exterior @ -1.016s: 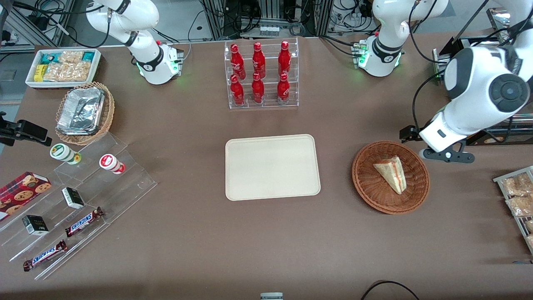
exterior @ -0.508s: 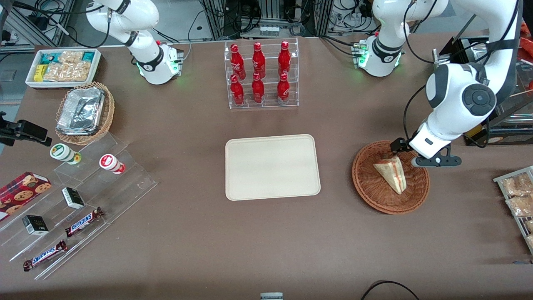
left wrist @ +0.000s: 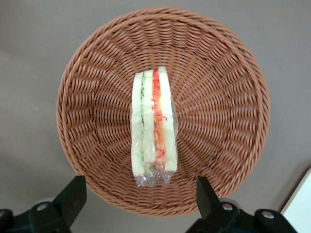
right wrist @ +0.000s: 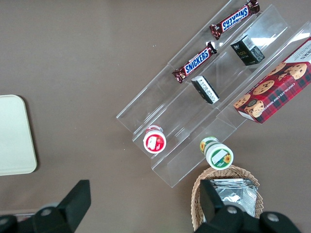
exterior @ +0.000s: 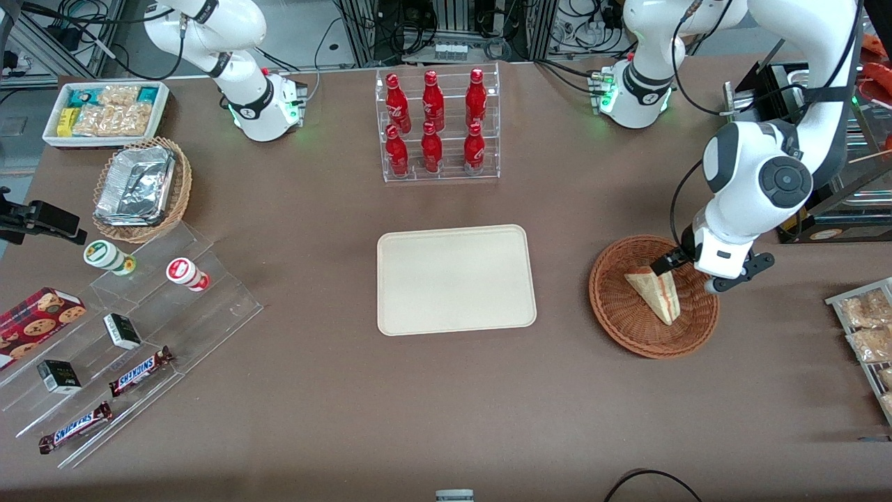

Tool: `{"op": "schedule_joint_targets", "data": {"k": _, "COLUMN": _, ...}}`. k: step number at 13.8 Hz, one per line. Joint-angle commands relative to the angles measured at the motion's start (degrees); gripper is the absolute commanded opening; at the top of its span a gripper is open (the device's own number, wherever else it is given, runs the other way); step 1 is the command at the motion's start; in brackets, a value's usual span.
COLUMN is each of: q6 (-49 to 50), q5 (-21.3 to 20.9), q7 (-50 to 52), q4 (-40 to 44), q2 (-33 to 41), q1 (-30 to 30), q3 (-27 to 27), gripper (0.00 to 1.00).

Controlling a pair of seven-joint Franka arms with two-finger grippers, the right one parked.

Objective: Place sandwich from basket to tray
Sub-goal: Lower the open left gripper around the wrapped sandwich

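The sandwich (exterior: 655, 293) is a plastic-wrapped pale wedge lying in the reddish-brown wicker basket (exterior: 613, 314) toward the working arm's end of the table. My left gripper (exterior: 691, 273) hovers over the basket's edge farther from the front camera, well above the sandwich's wide end, open and empty. In the left wrist view the sandwich (left wrist: 153, 121) shows its green and red filling in the middle of the basket (left wrist: 92, 92), and the gripper (left wrist: 140, 196) has its fingers spread wide above the rim. The cream tray (exterior: 456, 279) lies bare at the table's middle, beside the basket.
A clear rack of red bottles (exterior: 435, 125) stands farther from the front camera than the tray. A wire rack of snack bags (exterior: 867, 335) sits at the table edge beside the basket. Tiered clear shelves with snacks (exterior: 125, 328) lie toward the parked arm's end.
The left arm has swung in from the table's edge and come down over the basket. Its gripper now hangs above the sandwich's wide end. The sandwich has not moved.
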State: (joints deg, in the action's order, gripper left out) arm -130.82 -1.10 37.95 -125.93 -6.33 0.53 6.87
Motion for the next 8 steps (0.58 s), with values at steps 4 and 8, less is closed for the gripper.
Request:
{"op": "schedule_joint_targets", "data": {"k": 4, "q6": -3.7, "q5": -0.8, "q7": 10.8, "q4": 0.0, "q2": -3.3, "q1": -0.3, "q3": 0.0, "gripper": 1.0}}
{"op": "schedule_joint_targets", "data": {"k": 8, "q6": -5.0, "q5": -1.0, "q7": 10.7, "q4": 0.2, "q2": -5.6, "q1": -0.3, "q3": 0.0, "gripper": 1.0}}
